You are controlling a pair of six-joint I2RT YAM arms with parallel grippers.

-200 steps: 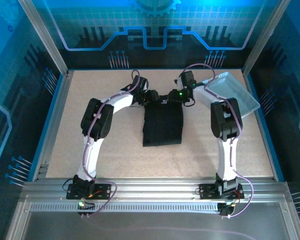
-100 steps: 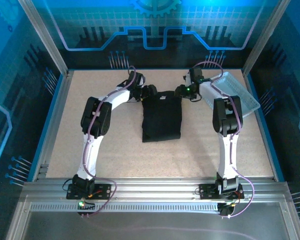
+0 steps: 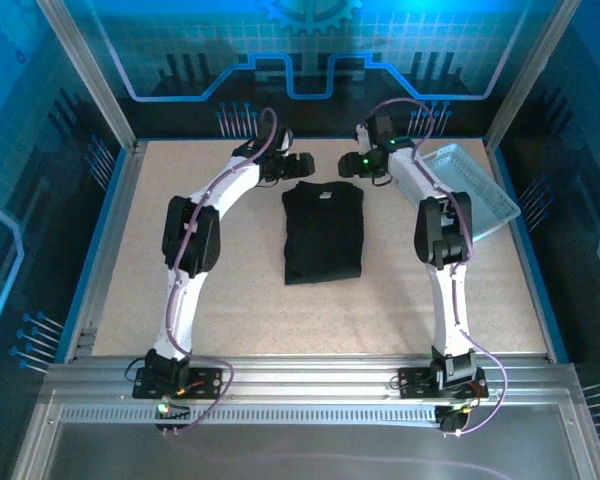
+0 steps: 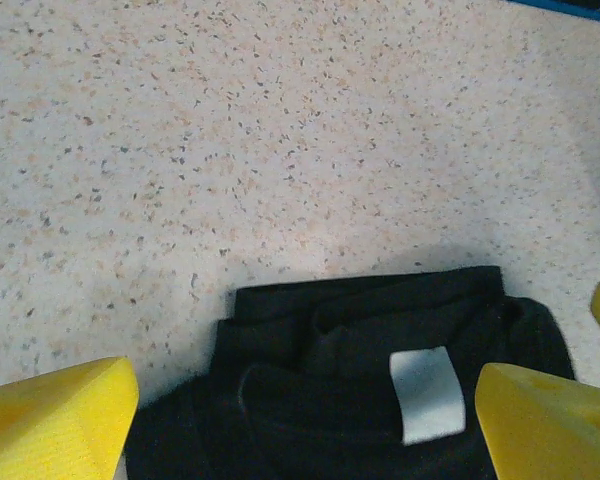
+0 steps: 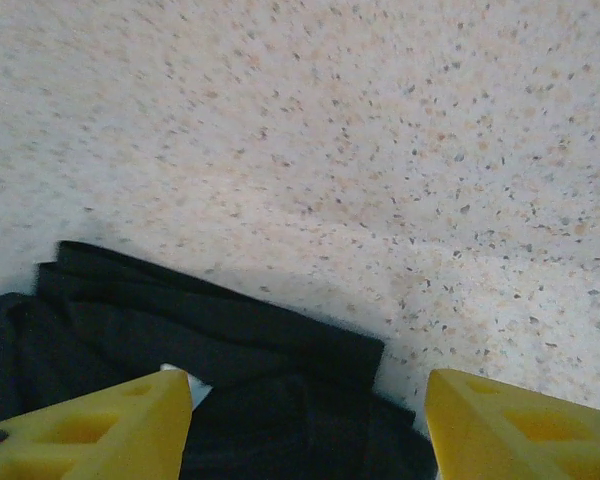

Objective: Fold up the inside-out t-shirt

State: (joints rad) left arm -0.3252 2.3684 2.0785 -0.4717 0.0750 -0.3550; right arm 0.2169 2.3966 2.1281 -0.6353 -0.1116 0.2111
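Wrist views cut off the folded black t-shirt (image 3: pixel 323 232), white label (image 4: pixel 427 394) up. Left claw (image 3: pixel 297 165) and right claw (image 3: pixel 353 166) spread wide, empty.

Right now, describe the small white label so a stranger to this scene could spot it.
Look at the speckled beige tabletop; in its middle lies a folded black soft fabric t-shirt. Near the shirt's far edge sits the small white rectangular label, the one pale patch on the dark cloth.

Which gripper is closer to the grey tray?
The right gripper: it sits just beside the grey tray, while the left gripper is past the black t-shirt, farther away.
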